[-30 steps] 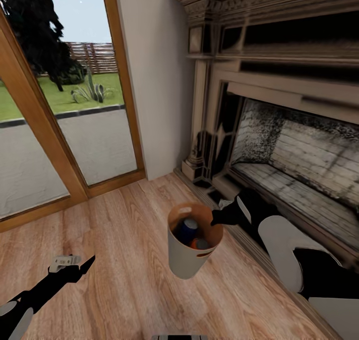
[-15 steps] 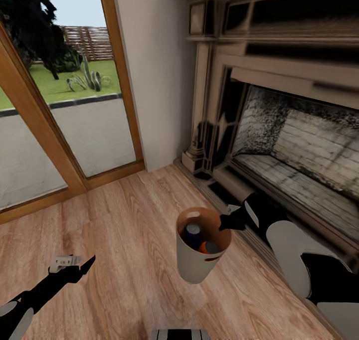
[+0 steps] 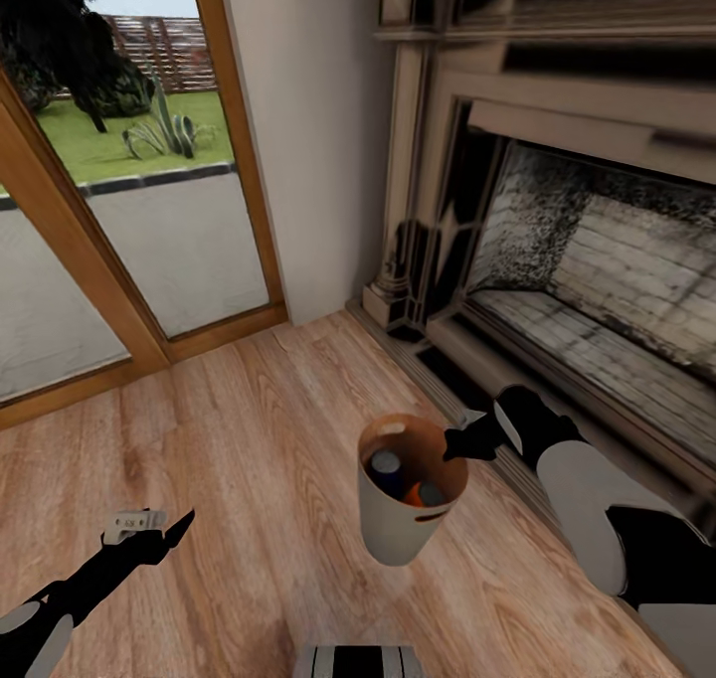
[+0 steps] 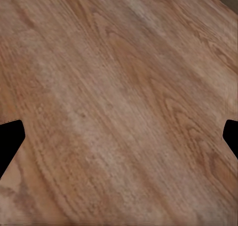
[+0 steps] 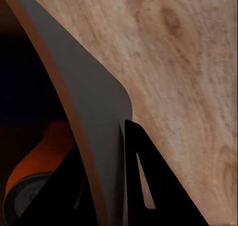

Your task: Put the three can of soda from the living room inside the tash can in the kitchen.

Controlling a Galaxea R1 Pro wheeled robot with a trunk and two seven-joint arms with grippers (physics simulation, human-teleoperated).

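The pale grey trash can (image 3: pixel 396 534) with its brown rim hangs over the wood floor, and my right gripper (image 3: pixel 461 445) is shut on that rim. Inside it stand a dark blue soda can (image 3: pixel 385 465) and an orange soda can (image 3: pixel 426 495); a third can is hidden. In the right wrist view the trash can's wall (image 5: pixel 87 104) is clamped between the black fingers (image 5: pixel 148 191), with an orange can (image 5: pixel 34 179) lying inside. My left gripper (image 3: pixel 149 529) hovers low at the left, open over bare boards, its fingertips (image 4: pixel 10 141) far apart.
An ornate dark fireplace (image 3: pixel 557 251) with a raised hearth runs along the right, close to my right arm. A wood-framed glass door (image 3: pixel 129 221) onto a garden fills the back left, with a white wall (image 3: pixel 308 141) between. Reddish wood floor (image 3: pixel 249 439) spreads ahead and left.
The whole view has shifted, so the camera has moved. The trash can stays in my right gripper and sits slightly further right and lower in the picture. The left arm keeps its pose.
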